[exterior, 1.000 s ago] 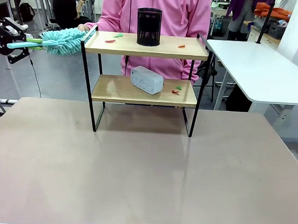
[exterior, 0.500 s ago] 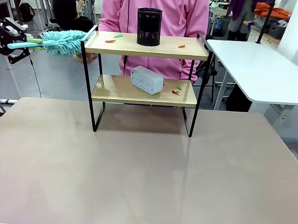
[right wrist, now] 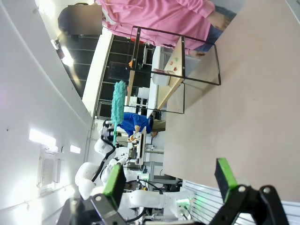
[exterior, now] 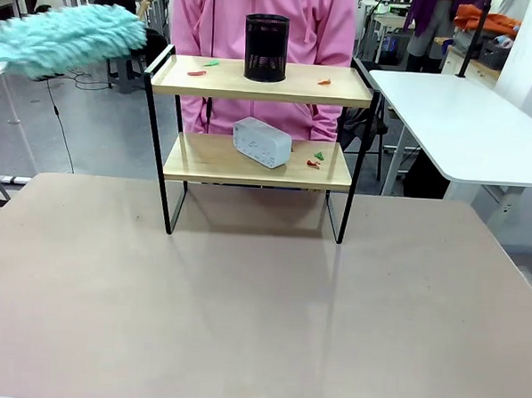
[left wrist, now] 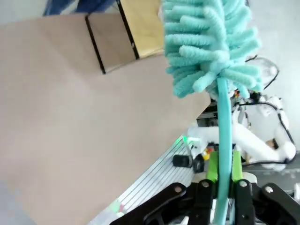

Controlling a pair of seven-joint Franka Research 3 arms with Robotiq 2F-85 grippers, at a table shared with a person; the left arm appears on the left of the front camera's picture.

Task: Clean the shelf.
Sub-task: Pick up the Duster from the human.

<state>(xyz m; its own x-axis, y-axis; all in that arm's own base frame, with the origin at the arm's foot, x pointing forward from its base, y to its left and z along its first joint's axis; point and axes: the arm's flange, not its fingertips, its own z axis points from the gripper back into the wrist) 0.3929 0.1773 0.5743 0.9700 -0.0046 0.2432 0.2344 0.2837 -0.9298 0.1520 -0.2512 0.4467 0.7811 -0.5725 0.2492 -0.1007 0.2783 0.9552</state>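
Here, a black mesh cup (exterior: pixel 266 47) stands on the shelf's (exterior: pixel 281 86) top board; what it holds is hidden. The shelf, two pale wooden boards in a thin black frame, sits at the table's (exterior: pixel 242 323) far side, with red and green scraps (exterior: pixel 198 72) on both boards and a white box (exterior: pixel 262 142) on the lower one. The left gripper (left wrist: pixel 220 190) clamps the teal duster's (left wrist: pixel 211 42) handle. The right gripper's (right wrist: pixel 168 177) jaws stand apart, empty.

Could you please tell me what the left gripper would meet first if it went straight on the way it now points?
The duster held in the left gripper leads, and would probably meet the top-left end of the shelf first, though depth is unclear.
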